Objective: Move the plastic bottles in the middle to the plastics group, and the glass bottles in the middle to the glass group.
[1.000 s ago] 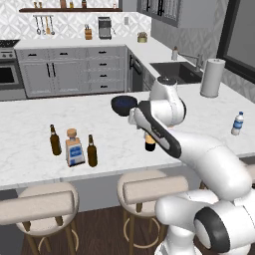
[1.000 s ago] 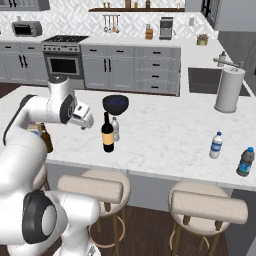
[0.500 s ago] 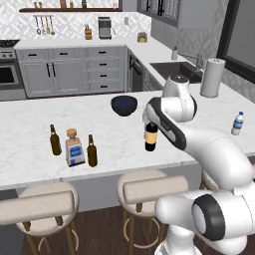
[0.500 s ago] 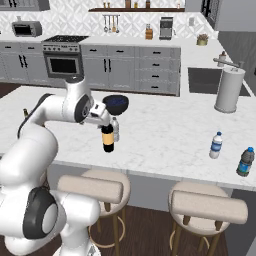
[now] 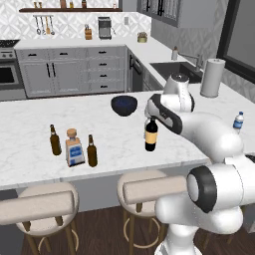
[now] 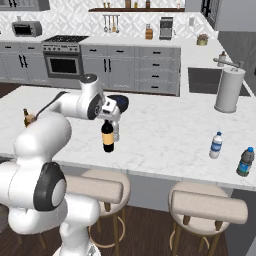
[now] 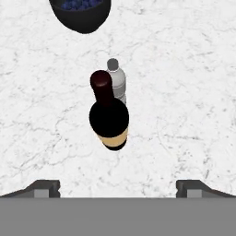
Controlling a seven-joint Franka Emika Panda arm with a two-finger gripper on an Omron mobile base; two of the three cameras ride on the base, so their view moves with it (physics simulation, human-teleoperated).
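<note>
Tool (image 7: 118, 186) spread wide, grasping nothing, above wine bottle (image 7: 109, 115). Small pale bottle (image 7: 117, 85) just behind it on table (image 7: 184, 92).

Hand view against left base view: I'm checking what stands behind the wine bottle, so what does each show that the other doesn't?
Hand view alone: a small pale bottle close behind the wine bottle, and the open gripper above them. Left base view alone: two beer bottles flanking a square blue-labelled bottle, a paper-towel roll and a water bottle. Both: the wine bottle, the dark bowl and the marble counter.
</note>
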